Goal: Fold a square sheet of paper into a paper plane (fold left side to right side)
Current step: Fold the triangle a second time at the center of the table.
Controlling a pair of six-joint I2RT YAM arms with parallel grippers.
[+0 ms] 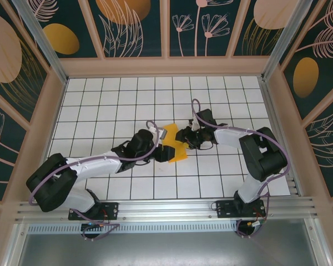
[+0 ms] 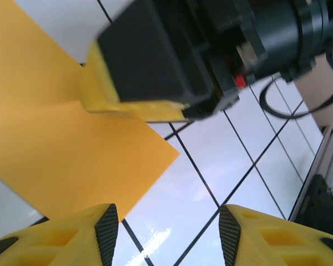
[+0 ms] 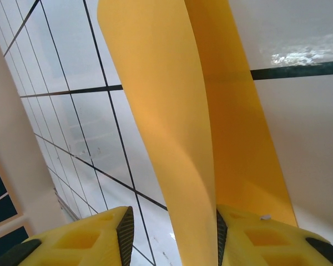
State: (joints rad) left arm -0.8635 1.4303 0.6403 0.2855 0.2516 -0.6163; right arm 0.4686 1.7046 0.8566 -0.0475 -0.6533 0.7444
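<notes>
White tiled tabletop (image 1: 127, 100), floral, perhaps wood-framed walls (image 1: 72, 22)

White-shelled arms (image 1: 94, 163), black joints, purple cables (image 1: 195, 111); yellow fingers (image 2: 66, 241) with black pads (image 2: 107, 233); perhaps a red fitting (image 2: 240, 82)

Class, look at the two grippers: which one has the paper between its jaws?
The right gripper: the orange-yellow sheet runs up between its jaws. The left gripper has bare tile between its jaws, the sheet lying ahead.

Top view, mid-frame: thin orange-yellow square sheet of paper (image 1: 179, 154) partly covered by left gripper (image 1: 162, 149) and right gripper (image 1: 187, 137). Left wrist: sheet cut off at left and top edges, right gripper blurred upper centre. Right wrist: can't tell if it's pinched.
</notes>
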